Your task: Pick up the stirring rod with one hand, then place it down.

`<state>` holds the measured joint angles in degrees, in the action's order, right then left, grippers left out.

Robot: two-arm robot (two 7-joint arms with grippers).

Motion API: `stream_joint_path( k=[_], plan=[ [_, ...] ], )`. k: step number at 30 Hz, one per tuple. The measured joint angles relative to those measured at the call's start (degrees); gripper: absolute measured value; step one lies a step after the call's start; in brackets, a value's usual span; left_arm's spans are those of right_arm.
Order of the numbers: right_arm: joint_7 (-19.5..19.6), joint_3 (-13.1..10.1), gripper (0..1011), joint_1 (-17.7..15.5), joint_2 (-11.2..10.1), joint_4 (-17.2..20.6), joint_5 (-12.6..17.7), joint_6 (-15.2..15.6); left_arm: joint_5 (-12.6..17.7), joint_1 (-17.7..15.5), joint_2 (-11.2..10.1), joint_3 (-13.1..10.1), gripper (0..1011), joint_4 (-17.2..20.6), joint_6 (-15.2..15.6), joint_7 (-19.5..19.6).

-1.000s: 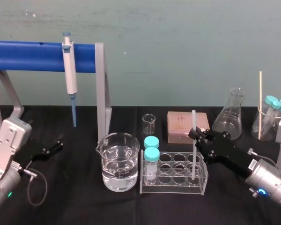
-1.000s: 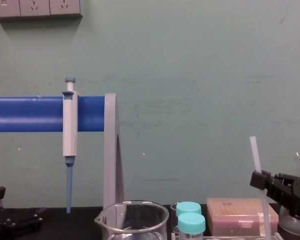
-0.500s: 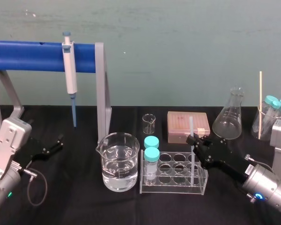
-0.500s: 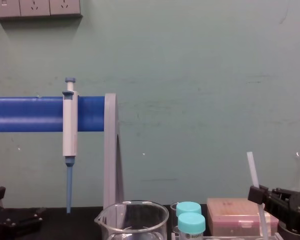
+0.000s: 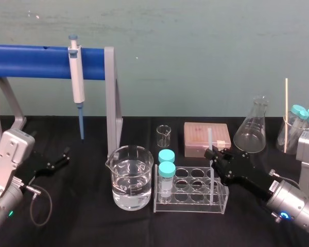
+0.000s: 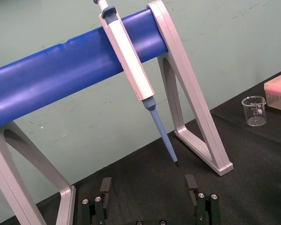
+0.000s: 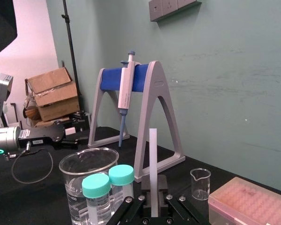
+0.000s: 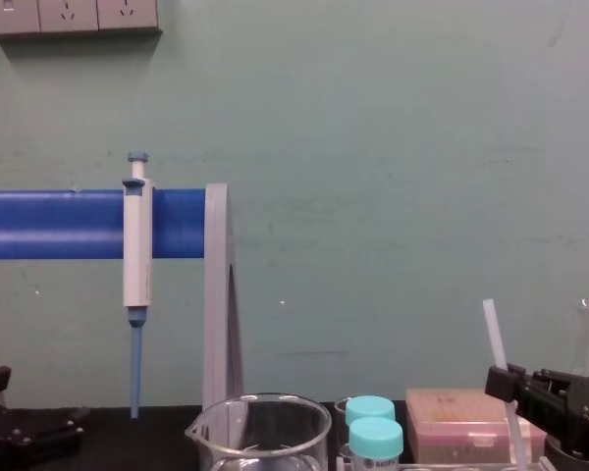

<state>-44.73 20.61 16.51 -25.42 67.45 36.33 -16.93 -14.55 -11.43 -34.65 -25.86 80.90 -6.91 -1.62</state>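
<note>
The stirring rod is a thin translucent white stick standing upright in the right end of the clear tube rack. My right gripper is shut on the stirring rod partway up, reaching in from the right. In the right wrist view the stirring rod rises straight up from between the two fingers of the right gripper. In the chest view the stirring rod leans slightly left above the right gripper. My left gripper rests open on the black table at the left.
A water-filled beaker and two teal-capped tubes stand left of the rod. A white-and-blue pipette hangs on the blue stand. Behind the rack are a small beaker, a pink tip box and a conical flask.
My right gripper has come down and slightly left with the stirring rod, sinking its lower end deeper into the rack. The left arm has not moved.
</note>
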Motion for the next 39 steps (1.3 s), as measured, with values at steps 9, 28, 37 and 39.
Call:
stream_joint_path(
  k=[9, 28, 37, 39],
  plan=[
    [-0.16, -0.04, 354, 0.03, 0.0, -0.04, 0.08, 0.0, 0.0, 0.0, 0.0, 0.0, 1000, 0.0, 0.0, 0.0],
    [0.85, -0.44, 942, -0.06, -0.23, 1.27, -0.23, -0.02, 0.0, 0.0, 0.0, 0.0, 1000, 0.0, 0.0, 0.0],
    [21.57, -5.94, 1000, -5.04, -1.54, 10.32, -10.43, 1.59, 0.0, 0.0, 0.0, 0.0, 1000, 0.0, 0.0, 0.0],
    [26.59, -6.81, 1000, -6.14, -1.46, 10.95, -12.56, 4.84, 0.0, 0.0, 0.0, 0.0, 1000, 0.0, 0.0, 0.0]
  ],
)
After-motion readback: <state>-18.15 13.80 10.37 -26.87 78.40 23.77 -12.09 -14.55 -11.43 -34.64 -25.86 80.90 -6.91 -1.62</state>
